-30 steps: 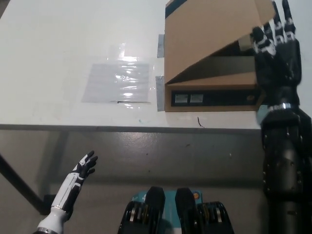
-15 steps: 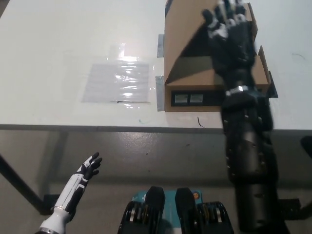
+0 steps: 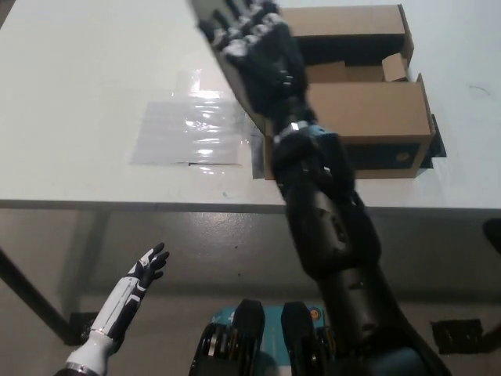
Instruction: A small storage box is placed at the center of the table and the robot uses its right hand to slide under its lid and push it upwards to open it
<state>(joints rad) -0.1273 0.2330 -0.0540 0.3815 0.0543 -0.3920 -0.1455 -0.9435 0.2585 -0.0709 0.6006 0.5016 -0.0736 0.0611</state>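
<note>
A white bench [image 3: 94, 70] is filling the upper half of the head view, with its near edge running straight across the middle and grey floor [image 3: 235, 251] showing below it.

The black right arm [image 3: 329, 227] is reaching up from the bottom right, crossing the near edge of the bench and slanting toward the far left. It is covering the left end of the cardboard box [image 3: 368, 110].

The box is sitting toward the right side of the bench, close to the near edge. It is standing open: its lid [image 3: 344, 22] is standing up at the left end against the right hand, and the dark inside is showing between the far panel and the front panel, with a small folded flap [image 3: 394, 67] sticking up near the right end. A dark label strip is running along the front face.

A sheet of clear plastic [image 3: 188, 129] is lying flat on the bench to the left of the box, shining under the light. Grey tape strips [image 3: 256, 149] are lying between the sheet and the box.

The right hand [image 3: 254, 47] is hovering above the bench beside the box's left end, with its fingers [image 3: 227, 19] spread apart and holding nothing.

The white left hand [image 3: 145, 270] is resting low at the lower left, below the bench edge and over the floor, with its fingers loosely apart and empty.
</note>
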